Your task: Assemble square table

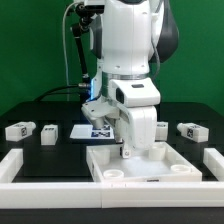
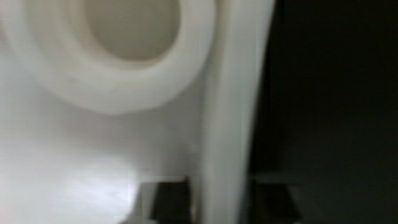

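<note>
The white square table top (image 1: 160,166) lies at the front of the table, its raised rim and a round corner hole (image 2: 134,40) filling the wrist view. My gripper (image 1: 126,150) reaches down at the top's far rim in the exterior view. In the wrist view my gripper (image 2: 222,196) straddles the rim (image 2: 228,110), one dark finger (image 2: 167,200) inside and one outside, both closing on it. Four short white legs lie behind: two on the left (image 1: 18,129) (image 1: 48,133) and two on the right (image 1: 162,128) (image 1: 188,130).
The marker board (image 1: 92,131) lies behind the top, partly hidden by my arm. Long white L-shaped wall pieces stand at the front left (image 1: 22,163) and front right (image 1: 214,160), and a wall runs along the front edge.
</note>
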Tool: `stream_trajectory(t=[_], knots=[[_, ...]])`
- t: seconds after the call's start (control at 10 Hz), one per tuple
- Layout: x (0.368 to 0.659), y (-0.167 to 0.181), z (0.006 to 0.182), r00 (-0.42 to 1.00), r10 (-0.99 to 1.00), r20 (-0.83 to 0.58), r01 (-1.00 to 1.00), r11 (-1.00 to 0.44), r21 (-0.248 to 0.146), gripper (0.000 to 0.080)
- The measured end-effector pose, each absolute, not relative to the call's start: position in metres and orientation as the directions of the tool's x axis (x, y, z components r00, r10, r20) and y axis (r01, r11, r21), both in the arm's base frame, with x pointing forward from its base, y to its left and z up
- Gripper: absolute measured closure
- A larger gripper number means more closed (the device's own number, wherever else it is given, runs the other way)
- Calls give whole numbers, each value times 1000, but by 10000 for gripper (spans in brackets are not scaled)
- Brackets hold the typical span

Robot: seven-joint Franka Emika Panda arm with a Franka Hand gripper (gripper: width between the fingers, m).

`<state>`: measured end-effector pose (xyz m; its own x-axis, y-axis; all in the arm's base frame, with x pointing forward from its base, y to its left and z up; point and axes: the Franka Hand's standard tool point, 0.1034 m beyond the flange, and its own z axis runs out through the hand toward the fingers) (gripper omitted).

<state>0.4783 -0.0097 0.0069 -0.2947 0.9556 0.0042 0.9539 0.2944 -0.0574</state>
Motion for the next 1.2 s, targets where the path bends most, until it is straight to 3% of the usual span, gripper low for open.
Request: stream_trajectory(t=[0.1, 0.7, 1.2], knots=[[478, -10, 7, -294, 956, 4, 954, 293, -57, 744], [478, -8, 7, -263, 965, 3, 963, 263, -56, 744], [494, 62, 7, 22, 1000, -5, 998, -22, -61, 741]])
